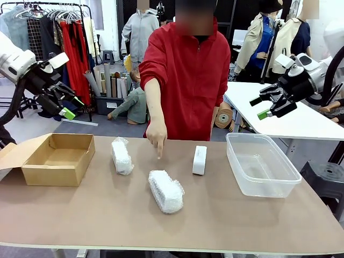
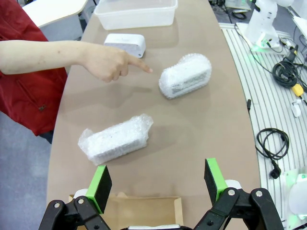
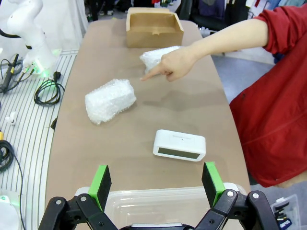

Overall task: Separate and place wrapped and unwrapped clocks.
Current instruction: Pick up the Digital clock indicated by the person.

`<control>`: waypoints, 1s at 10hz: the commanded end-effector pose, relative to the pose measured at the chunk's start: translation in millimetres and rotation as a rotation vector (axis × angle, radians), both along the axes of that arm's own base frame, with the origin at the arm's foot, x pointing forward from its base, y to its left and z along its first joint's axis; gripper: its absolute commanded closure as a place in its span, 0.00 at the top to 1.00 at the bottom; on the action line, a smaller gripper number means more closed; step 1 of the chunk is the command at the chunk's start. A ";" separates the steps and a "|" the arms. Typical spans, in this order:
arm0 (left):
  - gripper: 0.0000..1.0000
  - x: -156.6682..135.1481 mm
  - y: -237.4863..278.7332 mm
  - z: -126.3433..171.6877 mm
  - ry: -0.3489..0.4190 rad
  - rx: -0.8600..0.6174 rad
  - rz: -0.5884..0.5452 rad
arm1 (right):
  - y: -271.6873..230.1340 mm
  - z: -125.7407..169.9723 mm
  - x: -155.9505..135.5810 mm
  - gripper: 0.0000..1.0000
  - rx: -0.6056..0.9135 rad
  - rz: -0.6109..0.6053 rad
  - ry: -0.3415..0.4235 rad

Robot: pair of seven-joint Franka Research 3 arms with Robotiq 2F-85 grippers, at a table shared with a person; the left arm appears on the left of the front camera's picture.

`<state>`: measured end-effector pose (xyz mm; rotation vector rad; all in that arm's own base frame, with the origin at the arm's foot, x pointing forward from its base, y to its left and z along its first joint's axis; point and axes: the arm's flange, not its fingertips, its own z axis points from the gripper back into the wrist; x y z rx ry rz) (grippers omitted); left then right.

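Wrapped clock nearest, person's pointing hand just beyond

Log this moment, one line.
left gripper: open, aloft | right gripper: open, aloft | hand: pointing toward wrapped clock nearest robot | bare clock: beside tub

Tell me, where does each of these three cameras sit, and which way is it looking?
Front view: fixed between the arms, faces across the table at the person; left gripper and right gripper hang open at either side.
Left wrist view: above the cardboard box, looks along the table toward the plastic tub; its own open fingers rise below.
Right wrist view: above the tub, looks toward the box; own fingers below.
Both wrist views share the person's pointing hand, wrapped clocks and bare clock.
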<state>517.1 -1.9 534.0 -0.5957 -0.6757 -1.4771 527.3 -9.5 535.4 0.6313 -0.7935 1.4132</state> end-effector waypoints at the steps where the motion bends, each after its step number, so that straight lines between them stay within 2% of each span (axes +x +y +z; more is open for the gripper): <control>1: 1.00 -2.0 0.7 0.1 0.001 -0.002 0.001 | -0.1 0.4 0.1 1.00 0.000 -0.001 0.000; 4: 1.00 0.0 0.0 0.0 0.000 0.000 0.000 | -0.1 0.4 0.1 1.00 0.000 -0.001 0.000; 6: 1.00 -14.1 -33.4 6.4 0.072 0.083 -0.033 | -0.1 0.4 0.1 1.00 0.000 -0.001 0.000; 7: 1.00 -23.7 -48.9 12.9 0.075 0.114 -0.038 | -0.1 0.4 0.1 1.00 0.000 -0.001 0.000; 10: 1.00 -44.0 -94.0 37.4 0.139 0.171 0.058 | -0.1 0.4 0.1 1.00 0.000 -0.001 0.000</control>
